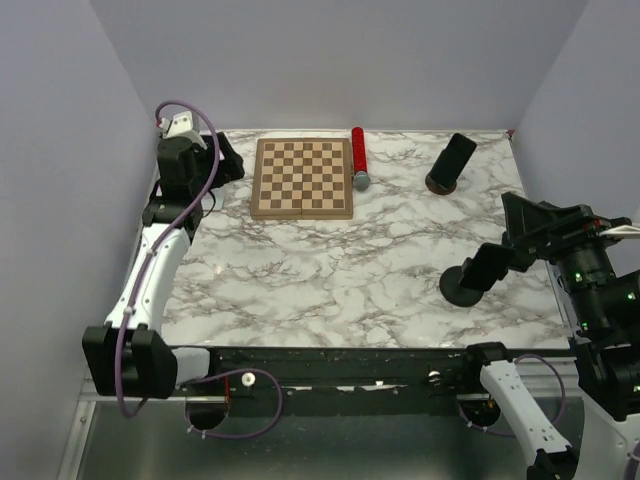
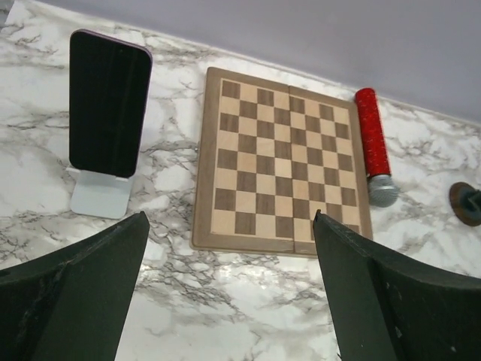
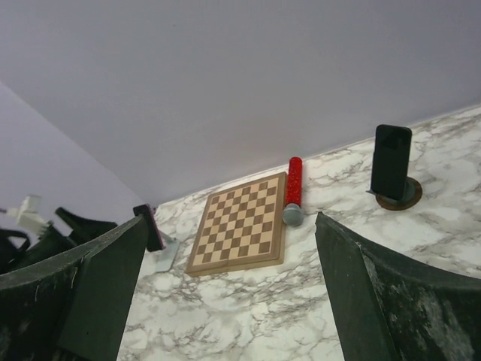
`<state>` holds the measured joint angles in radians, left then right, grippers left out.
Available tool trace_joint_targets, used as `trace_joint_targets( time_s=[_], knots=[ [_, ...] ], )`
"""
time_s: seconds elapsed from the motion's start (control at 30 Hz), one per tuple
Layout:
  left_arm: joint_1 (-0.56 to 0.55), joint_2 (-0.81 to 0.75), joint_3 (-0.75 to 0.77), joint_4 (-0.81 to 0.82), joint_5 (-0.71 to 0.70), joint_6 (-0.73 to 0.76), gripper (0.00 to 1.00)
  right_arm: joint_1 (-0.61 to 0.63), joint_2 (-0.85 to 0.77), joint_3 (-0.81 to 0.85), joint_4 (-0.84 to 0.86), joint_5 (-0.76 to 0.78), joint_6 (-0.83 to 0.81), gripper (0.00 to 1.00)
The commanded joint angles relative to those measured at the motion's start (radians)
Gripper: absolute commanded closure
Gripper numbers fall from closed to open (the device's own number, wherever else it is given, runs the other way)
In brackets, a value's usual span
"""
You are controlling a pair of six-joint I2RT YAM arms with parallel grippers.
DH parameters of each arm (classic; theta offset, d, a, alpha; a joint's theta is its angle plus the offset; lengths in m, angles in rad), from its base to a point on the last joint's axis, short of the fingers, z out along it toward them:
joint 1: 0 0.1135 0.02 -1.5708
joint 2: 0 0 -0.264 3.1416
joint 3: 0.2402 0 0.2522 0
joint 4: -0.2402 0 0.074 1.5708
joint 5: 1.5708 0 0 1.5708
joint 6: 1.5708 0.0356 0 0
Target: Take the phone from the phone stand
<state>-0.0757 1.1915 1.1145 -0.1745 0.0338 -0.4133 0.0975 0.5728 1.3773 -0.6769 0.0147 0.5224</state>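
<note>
A dark phone with a pink edge (image 2: 109,105) leans upright in a white stand (image 2: 98,197) at the table's back left. It also shows small in the right wrist view (image 3: 150,226). In the top view my left arm hides it. My left gripper (image 2: 229,218) is open and empty, pulled back from the phone, with the stand off to its left; in the top view it (image 1: 228,160) sits at the back left. A second black phone (image 1: 456,158) leans on a brown round stand (image 1: 440,184) at the back right. My right gripper (image 1: 505,240) is open and empty, raised at the right.
An open wooden chessboard (image 1: 302,177) lies at the back centre. A red-handled microphone (image 1: 358,155) lies along its right side. A black round thing (image 1: 462,290) sits on the marble under my right gripper. Purple walls close the back and sides.
</note>
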Motion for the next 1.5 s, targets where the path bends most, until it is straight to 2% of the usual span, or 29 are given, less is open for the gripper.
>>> trace_joint_targets(
  time_s=[0.0,0.1,0.2,0.27,0.33,0.4,0.47,0.6,0.83,1.13,1.47],
  knots=[
    [0.033,0.153,0.108,-0.076,0.005,0.088,0.01,-0.004,-0.013,0.048,-0.004,-0.164,-0.002,0.0],
    [0.054,0.282,0.153,-0.043,-0.004,0.127,0.01,-0.004,-0.019,0.063,0.0,-0.182,-0.016,0.0],
    [0.056,0.409,0.228,-0.064,-0.079,0.243,0.02,-0.004,-0.013,0.086,-0.014,-0.175,-0.039,0.0],
    [0.066,0.453,0.221,-0.015,-0.093,0.299,0.01,-0.004,-0.003,0.115,-0.041,-0.188,-0.056,0.0],
    [0.131,0.482,0.202,0.042,-0.01,0.315,0.01,-0.004,-0.001,0.124,-0.047,-0.213,-0.069,0.0],
    [0.19,0.519,0.236,0.03,0.083,0.295,0.02,-0.004,-0.01,0.112,-0.039,-0.241,-0.077,0.0],
    [0.223,0.545,0.275,0.022,0.135,0.299,0.01,-0.004,-0.019,0.089,-0.029,-0.26,-0.088,0.0],
    [0.24,0.608,0.345,-0.012,0.272,0.408,0.02,-0.004,-0.033,0.049,-0.024,-0.261,-0.112,0.0],
    [0.262,0.661,0.406,-0.03,0.338,0.499,0.01,-0.004,-0.034,0.053,-0.029,-0.23,-0.166,0.0],
    [0.274,0.796,0.64,-0.216,0.365,0.61,0.01,-0.005,-0.024,0.062,-0.009,-0.266,-0.15,0.0],
    [0.287,0.888,0.771,-0.267,0.447,0.53,0.01,-0.004,-0.021,0.02,0.049,-0.298,-0.101,0.0]
  ],
)
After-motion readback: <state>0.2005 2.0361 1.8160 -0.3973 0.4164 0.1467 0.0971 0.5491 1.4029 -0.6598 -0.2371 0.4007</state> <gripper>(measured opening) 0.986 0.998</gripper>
